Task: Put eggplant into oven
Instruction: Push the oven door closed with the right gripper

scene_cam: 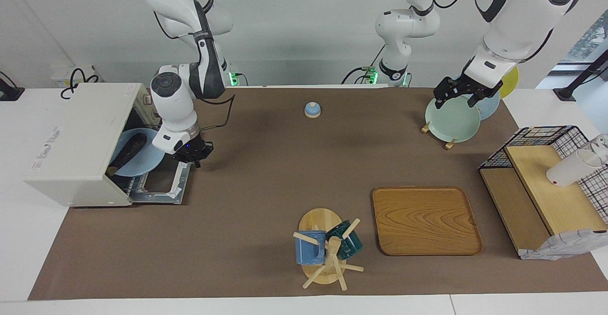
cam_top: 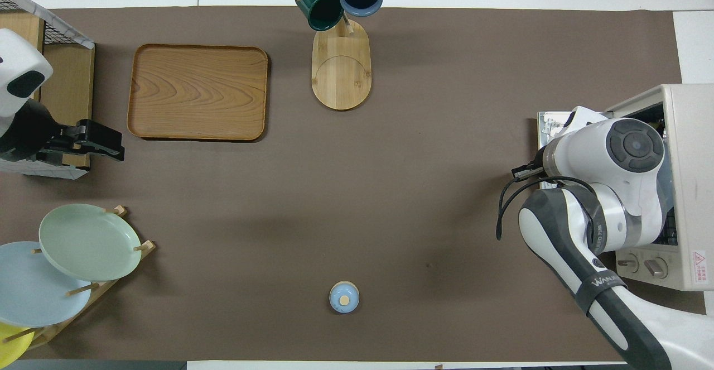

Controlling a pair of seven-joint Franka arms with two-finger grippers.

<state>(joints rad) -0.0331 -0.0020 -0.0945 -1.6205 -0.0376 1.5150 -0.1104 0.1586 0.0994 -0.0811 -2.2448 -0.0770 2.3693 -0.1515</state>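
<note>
The oven (scene_cam: 71,139) stands at the right arm's end of the table with its door (scene_cam: 161,186) folded down flat. Inside it a light blue plate (scene_cam: 142,165) carries the dark eggplant (scene_cam: 127,152). My right gripper (scene_cam: 191,156) is shut and holds nothing. It hangs just outside the oven, over the edge of the open door, apart from plate and eggplant. In the overhead view the right arm covers the oven's (cam_top: 689,152) mouth and hides the eggplant. My left gripper (scene_cam: 460,97) (cam_top: 114,145) waits open over the plate rack.
A plate rack with a green plate (scene_cam: 451,120) stands at the left arm's end, and a wire basket with wooden shelves (scene_cam: 546,182) is close by. A wooden tray (scene_cam: 425,220), a mug stand (scene_cam: 327,251) and a small blue knobbed lid (scene_cam: 312,109) lie mid-table.
</note>
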